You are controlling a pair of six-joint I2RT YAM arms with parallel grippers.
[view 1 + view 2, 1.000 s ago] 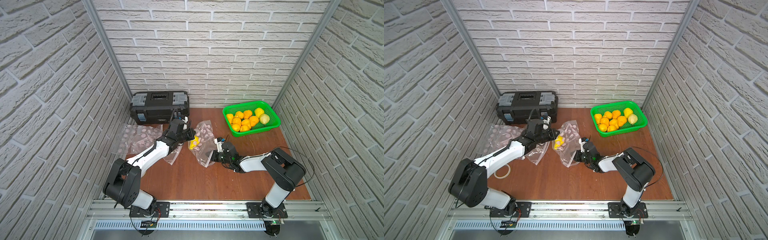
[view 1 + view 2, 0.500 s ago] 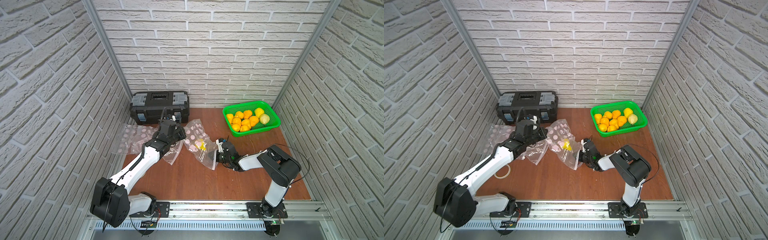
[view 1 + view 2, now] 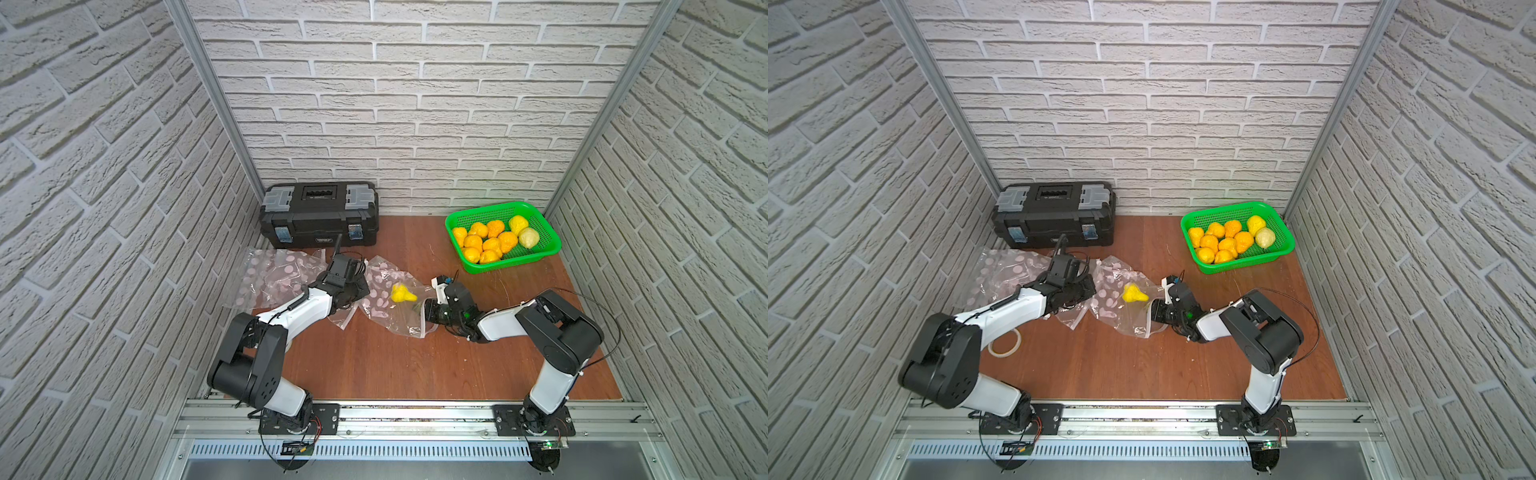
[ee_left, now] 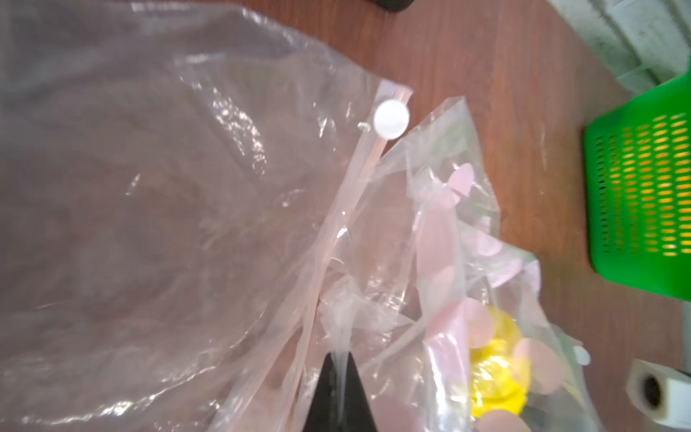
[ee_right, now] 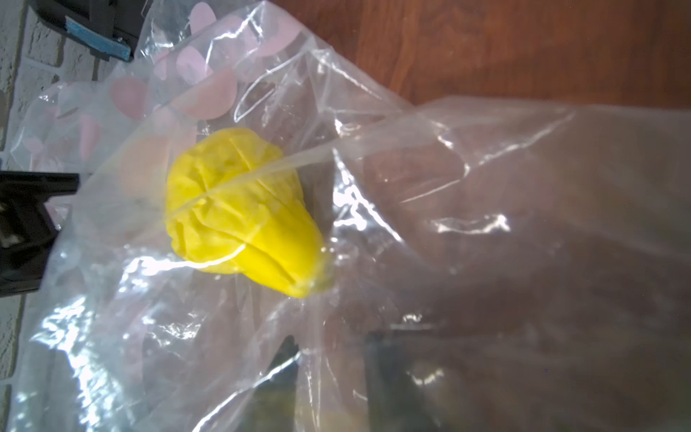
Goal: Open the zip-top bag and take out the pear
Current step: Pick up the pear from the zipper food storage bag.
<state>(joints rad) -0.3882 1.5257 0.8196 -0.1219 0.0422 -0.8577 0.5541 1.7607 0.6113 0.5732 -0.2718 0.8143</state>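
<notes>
The zip-top bag (image 3: 397,322) (image 3: 1121,318), clear film with pink dots, lies crumpled mid-table. The yellow pear (image 3: 403,293) (image 3: 1134,293) (image 5: 239,209) (image 4: 493,377) is inside it. My left gripper (image 3: 360,291) (image 3: 1089,291) (image 4: 338,357) is shut, pinching a fold of the bag's film at its left end. My right gripper (image 3: 428,309) (image 3: 1152,311) (image 5: 332,344) is at the bag's right end, near the mouth. Its jaws stand apart, with film draped over and between them. The pear lies a short way beyond its fingertips.
Empty dotted bags (image 3: 274,274) lie under and left of the left arm. A black toolbox (image 3: 320,216) stands at the back left. A green basket (image 3: 490,206) of yellow and orange fruit sits at the back right. A tape roll (image 3: 1004,344) lies beside the left arm.
My left gripper has pulled the film leftward and then toward the front. The pear has slid a little toward the right gripper. The right jaws have parted wider.
</notes>
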